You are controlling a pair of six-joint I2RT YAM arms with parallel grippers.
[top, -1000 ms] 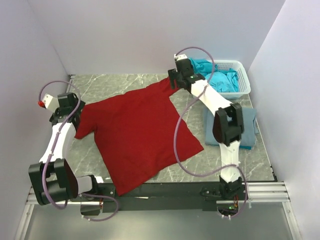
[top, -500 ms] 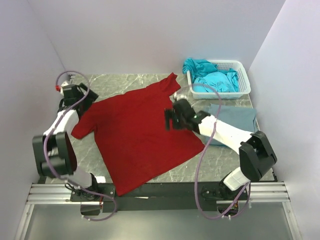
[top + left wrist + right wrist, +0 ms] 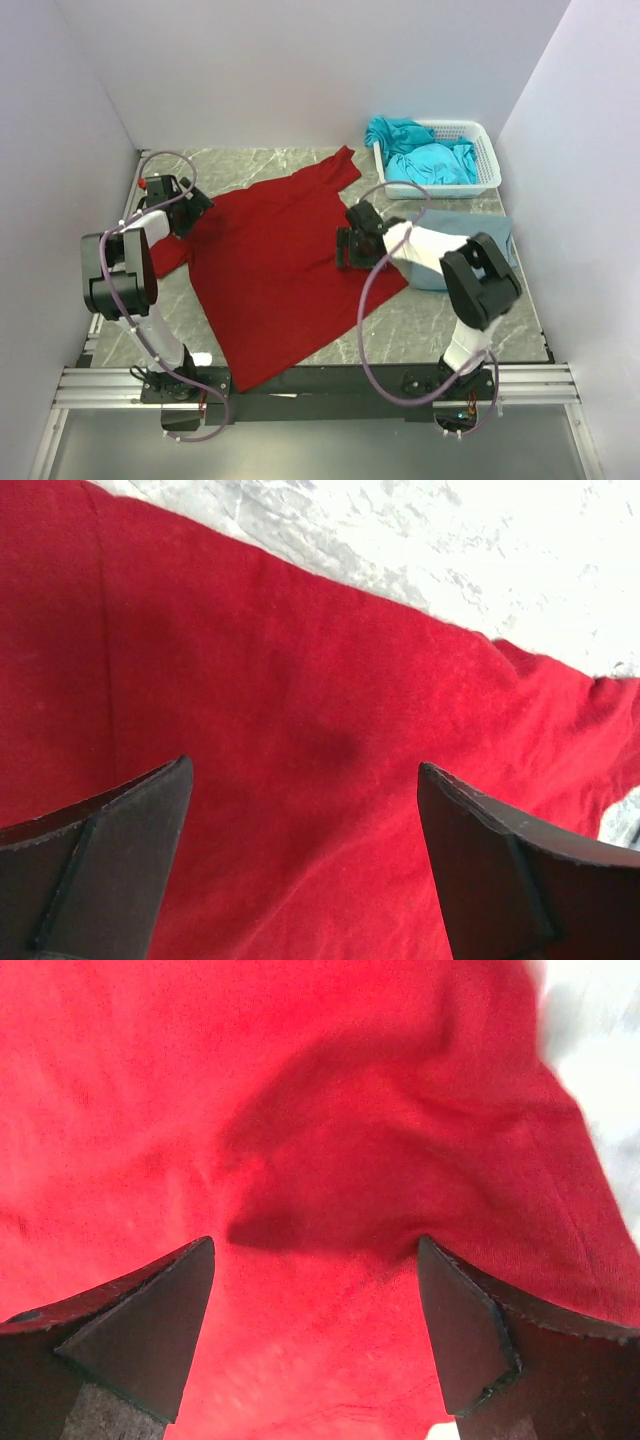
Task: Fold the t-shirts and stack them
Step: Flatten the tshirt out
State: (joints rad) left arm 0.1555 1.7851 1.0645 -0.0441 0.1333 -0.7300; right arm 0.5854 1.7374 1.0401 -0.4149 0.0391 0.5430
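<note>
1. Top view: the dark red t-shirt (image 3: pixel 270 270) lies spread out and slewed on the marble surface (image 3: pixel 430 320). One sleeve points toward the far side and the other lies at the left. A grey-blue t-shirt (image 3: pixel 460 222) lies folded to its right, partly hidden under the right arm (image 3: pixel 420 250). The turquoise t-shirts (image 3: pixel 425 155) are heaped in the white basket (image 3: pixel 488 165) at the far right corner. The left arm (image 3: pixel 150 225) reaches over the left sleeve, and the right arm reaches across to the shirt's right edge. Neither arm carries anything.

2. Left wrist view: the left jaws are released and stand wide apart over flat red cloth, with nothing between them. The shirt's edge runs diagonally just beyond, and bare surface shows past it. I cannot tell whether the tips touch the fabric. The cloth looks thin, light and limp, so I judge that a pinch close to this edge or at the sleeve seam would catch it best.

3. Right wrist view: the right jaws are also released and straddle a shadowed pucker in the red cloth, with nothing pinched. That raised fold looks like the easiest place to take hold. The shirt will probably sag and trail when lifted, and it may slide on the smooth marble. Lifting both sides together should keep it from bunching.
</note>
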